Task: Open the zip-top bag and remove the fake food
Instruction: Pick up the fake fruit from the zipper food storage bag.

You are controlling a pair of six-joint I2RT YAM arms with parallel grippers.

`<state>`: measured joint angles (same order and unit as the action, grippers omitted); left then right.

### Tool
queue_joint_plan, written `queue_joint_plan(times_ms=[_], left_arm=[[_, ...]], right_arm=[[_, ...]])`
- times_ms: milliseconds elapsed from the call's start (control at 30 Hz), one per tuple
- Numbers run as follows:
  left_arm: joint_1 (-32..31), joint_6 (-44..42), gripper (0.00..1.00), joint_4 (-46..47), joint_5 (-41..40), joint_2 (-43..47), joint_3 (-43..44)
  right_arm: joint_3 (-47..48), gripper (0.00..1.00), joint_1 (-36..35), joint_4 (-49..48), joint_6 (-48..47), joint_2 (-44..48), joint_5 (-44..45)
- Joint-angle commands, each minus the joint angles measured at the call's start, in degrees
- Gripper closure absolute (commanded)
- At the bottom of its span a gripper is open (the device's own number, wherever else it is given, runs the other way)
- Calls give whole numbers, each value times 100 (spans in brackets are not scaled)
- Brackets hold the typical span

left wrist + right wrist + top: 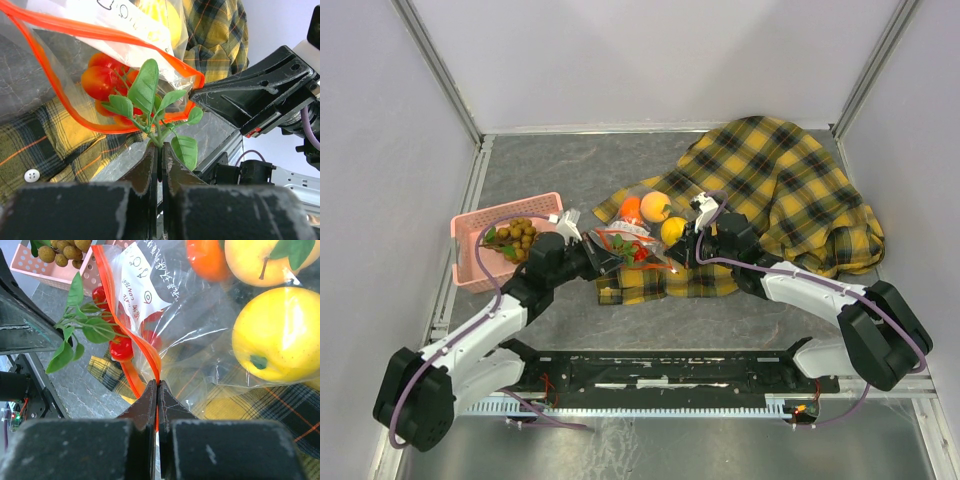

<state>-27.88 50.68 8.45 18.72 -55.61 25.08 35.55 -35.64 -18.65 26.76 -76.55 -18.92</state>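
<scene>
Left wrist view: my left tool (pixel 159 152) is clamped on the thin green stem (pixel 155 131) of a leafy plastic sprig (pixel 144 90), its glossy red fruits (pixel 100 80) just ahead, in the mouth of the crinkly clear zip-top bag (pixel 35 75). Stem runs straight away from me. My right tool (pixel 157 389) pinches the bag's orange zip strip (pixel 152 365), opposite.
</scene>
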Motion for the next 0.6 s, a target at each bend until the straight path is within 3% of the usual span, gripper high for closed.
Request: queue_joint_plan(times_ms=[0,567], left_arm=[[-24,-287,97,-339,95,281,216],[-16,-659,97,-1637,-288,1161,663]], right_arm=[[95,98,-22,-140,-4,44,116],[75,98,-22,-103,-48,32,147]])
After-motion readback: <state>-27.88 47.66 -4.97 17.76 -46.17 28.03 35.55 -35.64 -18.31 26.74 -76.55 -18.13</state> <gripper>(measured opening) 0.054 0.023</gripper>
